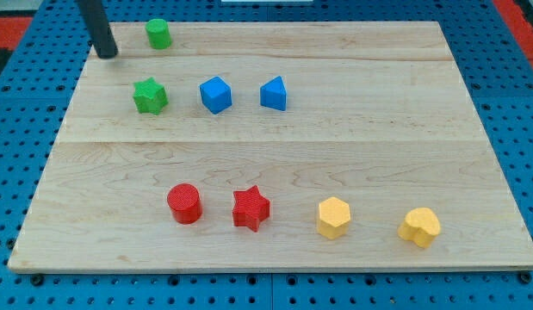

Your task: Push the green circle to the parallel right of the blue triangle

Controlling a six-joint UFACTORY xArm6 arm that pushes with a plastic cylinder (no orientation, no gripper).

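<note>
The green circle [158, 34] stands near the board's top left edge. The blue triangle [274, 94] lies lower and to the view's right of it. My tip [107, 54] rests on the board just left of the green circle and slightly below it, apart from it by a small gap. The dark rod rises from the tip toward the view's top left.
A green star [150, 96] and a blue cube [215, 95] lie in a row left of the blue triangle. A red circle [185, 204], a red star [251, 208], a yellow hexagon [333, 217] and a yellow heart [419, 226] line the lower part. The wooden board [378, 129] sits on blue pegboard.
</note>
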